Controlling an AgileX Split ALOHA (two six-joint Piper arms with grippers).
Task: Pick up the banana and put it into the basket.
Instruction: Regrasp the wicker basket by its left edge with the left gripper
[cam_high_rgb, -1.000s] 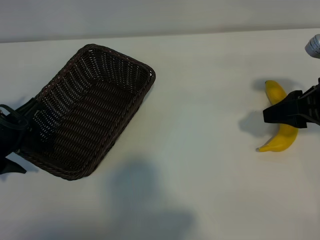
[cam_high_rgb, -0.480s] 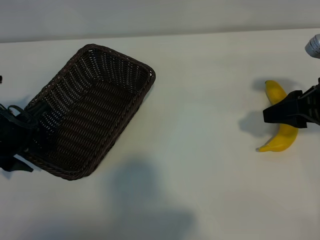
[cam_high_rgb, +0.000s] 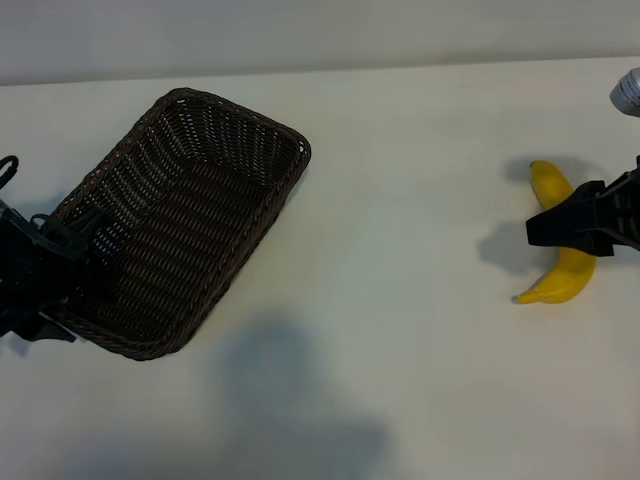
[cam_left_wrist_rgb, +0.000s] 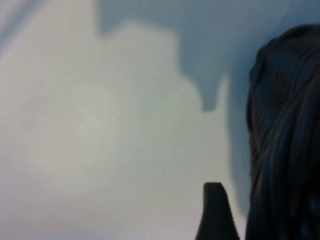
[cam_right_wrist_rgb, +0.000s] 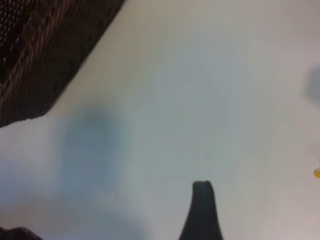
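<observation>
The dark-brown woven basket lies slantwise on the left of the white table, with nothing in it. The yellow banana lies curved at the far right. My right gripper hangs over the banana's middle, open, its black fingers crossing the fruit. In the right wrist view one finger stands over bare table, with a speck of the banana at the edge and the basket far off. My left gripper is open at the basket's near-left end. Its finger sits beside the basket rim.
A grey cylindrical object pokes in at the right edge behind the banana. Bare white table stretches between basket and banana, with a broad soft shadow near the front. The table's back edge runs along the top.
My left gripper has shifted slightly along the basket's near-left end. The right gripper, banana and basket have not moved.
</observation>
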